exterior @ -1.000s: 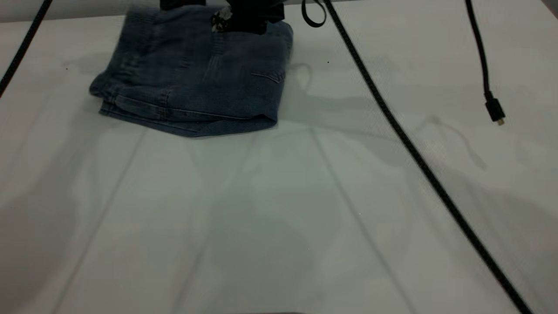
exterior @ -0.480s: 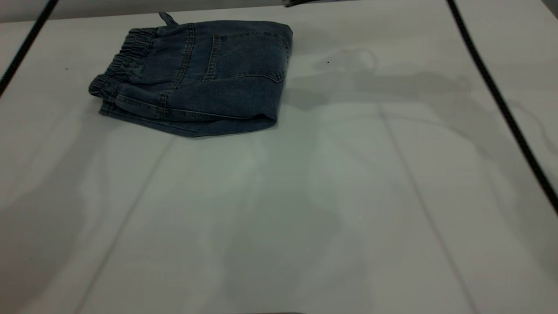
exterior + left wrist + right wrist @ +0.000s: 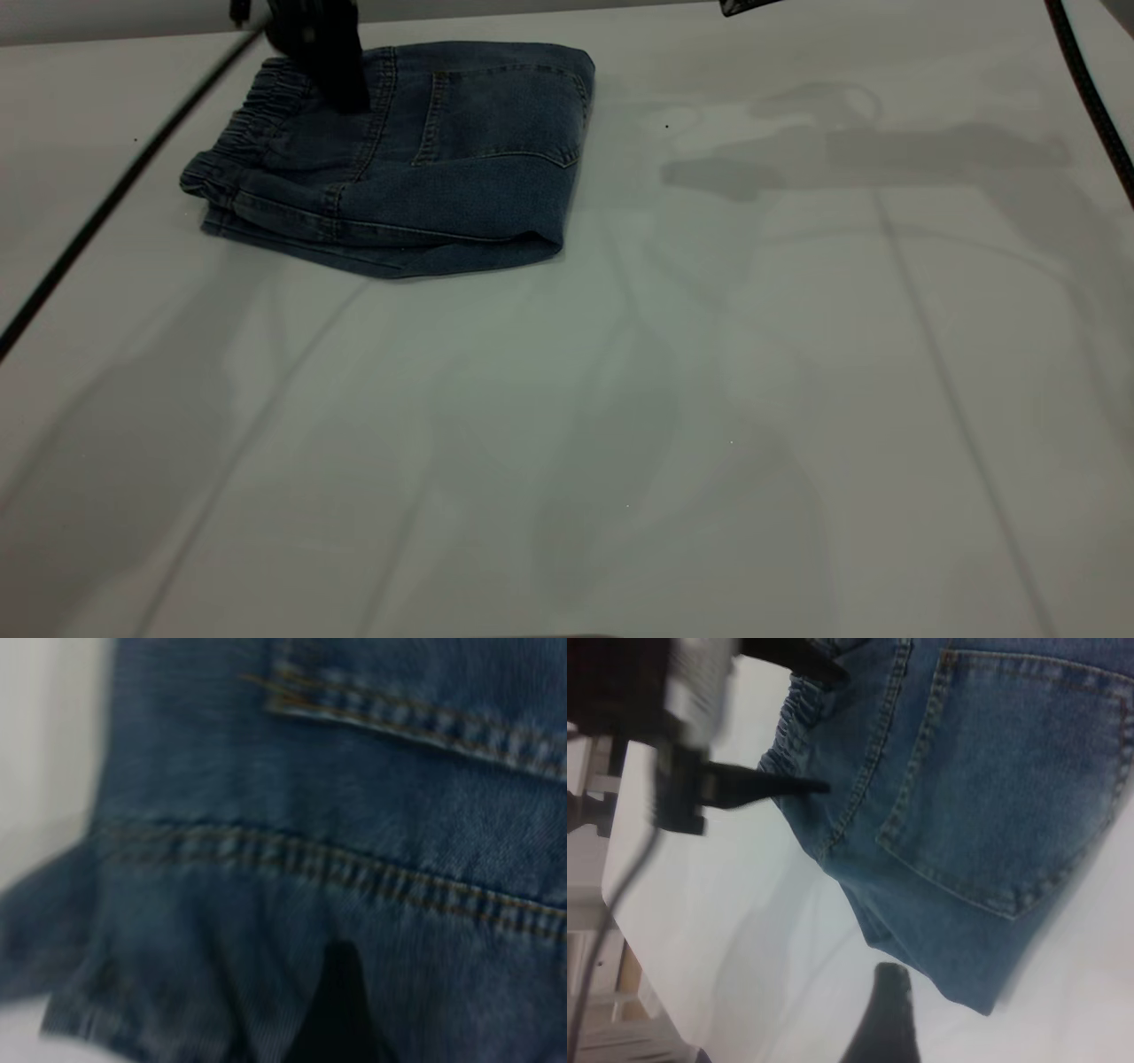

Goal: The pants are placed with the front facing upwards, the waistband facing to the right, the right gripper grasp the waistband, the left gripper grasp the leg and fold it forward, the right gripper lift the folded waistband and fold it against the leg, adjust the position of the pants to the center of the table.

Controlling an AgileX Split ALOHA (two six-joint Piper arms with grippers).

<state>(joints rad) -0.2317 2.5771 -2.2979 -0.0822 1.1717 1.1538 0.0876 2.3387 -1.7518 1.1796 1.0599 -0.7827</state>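
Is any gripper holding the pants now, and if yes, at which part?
Nothing is held. The left gripper is open, its fingers above the waistband of the folded pants. The right gripper is off the pants.

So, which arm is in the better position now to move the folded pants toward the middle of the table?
Probably the left. The left gripper is already above the pants by the waistband, fingers open, while the right gripper is barely visible at the table's far edge.

— What does the left tool (image 3: 332,75) look like?
— Matte black, with slim pointed fingers (image 3: 780,787), a pale blurred block behind them and a thin black cable (image 3: 106,204).
— The right tool (image 3: 884,1019)?
— One dark tapered finger shows.
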